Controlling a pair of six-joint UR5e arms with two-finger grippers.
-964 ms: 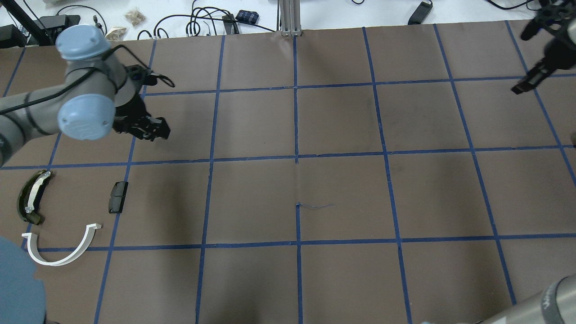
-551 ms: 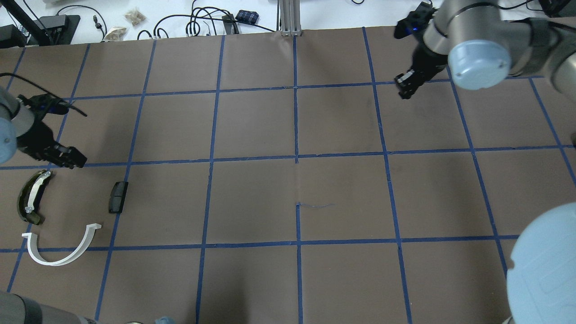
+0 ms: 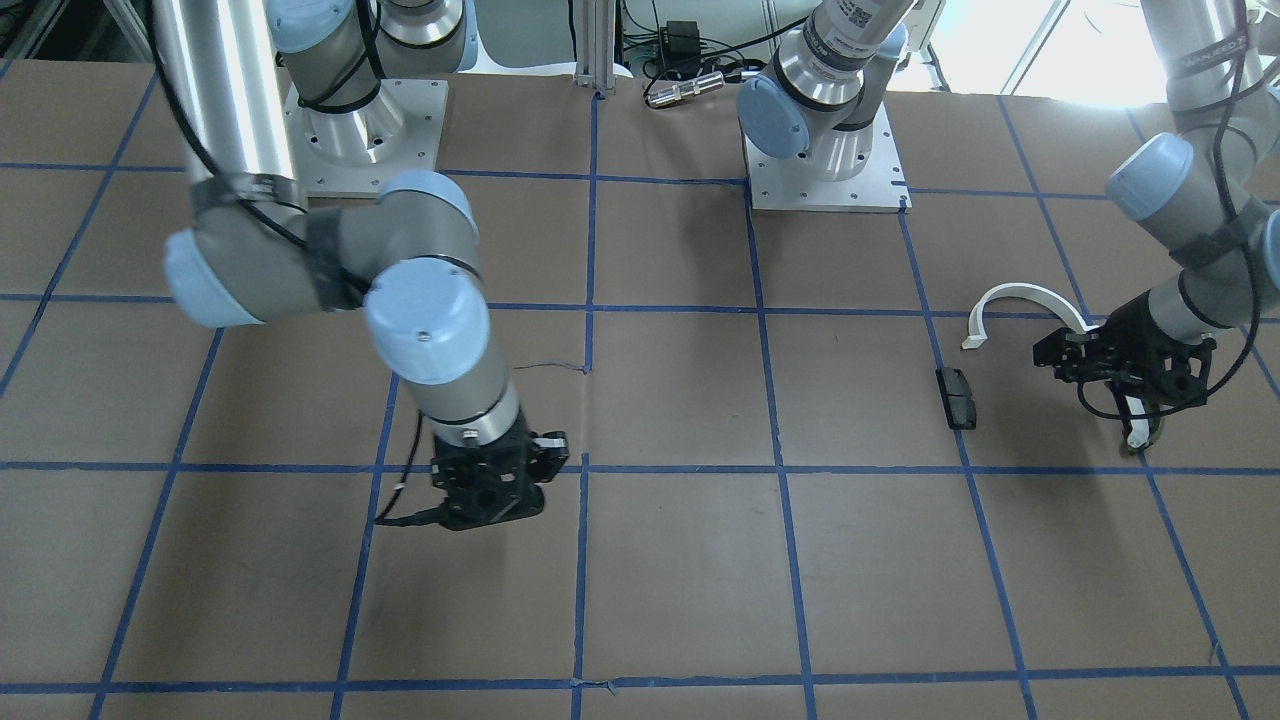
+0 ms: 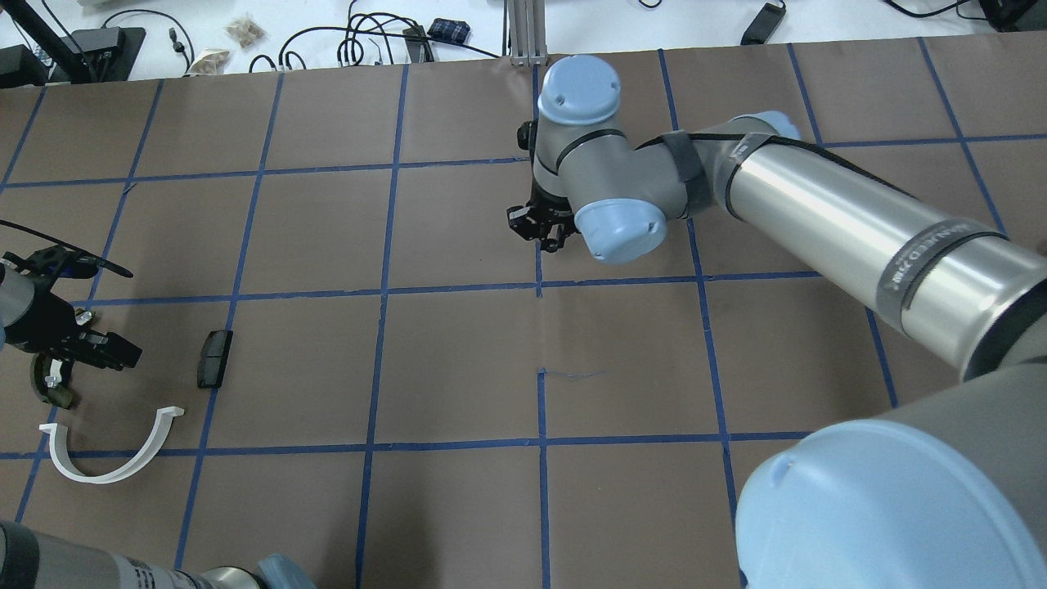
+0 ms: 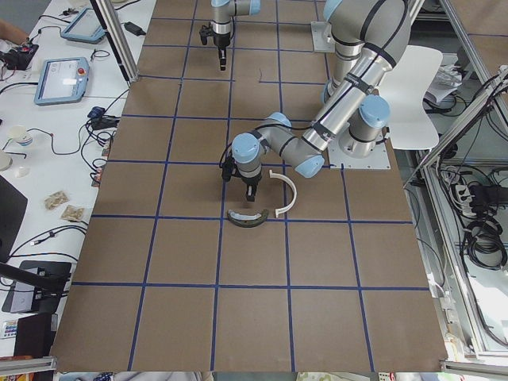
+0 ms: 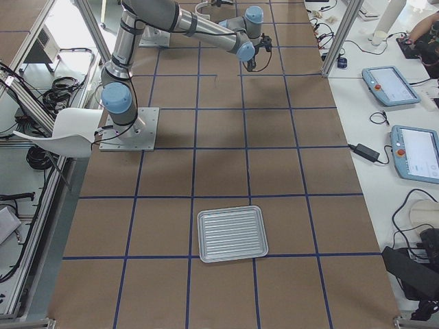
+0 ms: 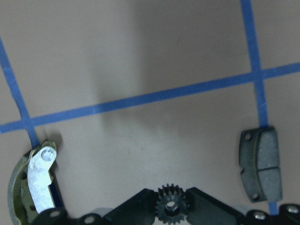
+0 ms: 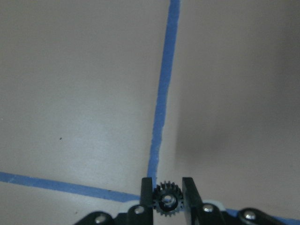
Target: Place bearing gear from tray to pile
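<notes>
My left gripper (image 4: 110, 352) is shut on a small black bearing gear (image 7: 171, 206) and hovers over the pile at the table's left end. The pile holds a white half-ring arc (image 4: 110, 458), an olive-green curved piece with a white strip (image 7: 35, 183) partly under the gripper, and a black rectangular block (image 4: 214, 358) to its right. My right gripper (image 4: 540, 229) is shut on a second black gear (image 8: 168, 200), low over a blue tape line near the table's middle. The ribbed silver tray (image 6: 231, 233) shows only in the exterior right view.
Brown table paper carries a blue tape grid (image 4: 384, 290). Cables and small boxes (image 4: 393, 37) lie beyond the far edge. The right arm's long silver link (image 4: 859, 229) spans the right half of the table. Robot bases (image 3: 825, 160) stand at the robot's side.
My left gripper has moved left and then toward the robot's side, ending over the olive-green piece. My right arm has swept from the far right corner to the table's middle.
</notes>
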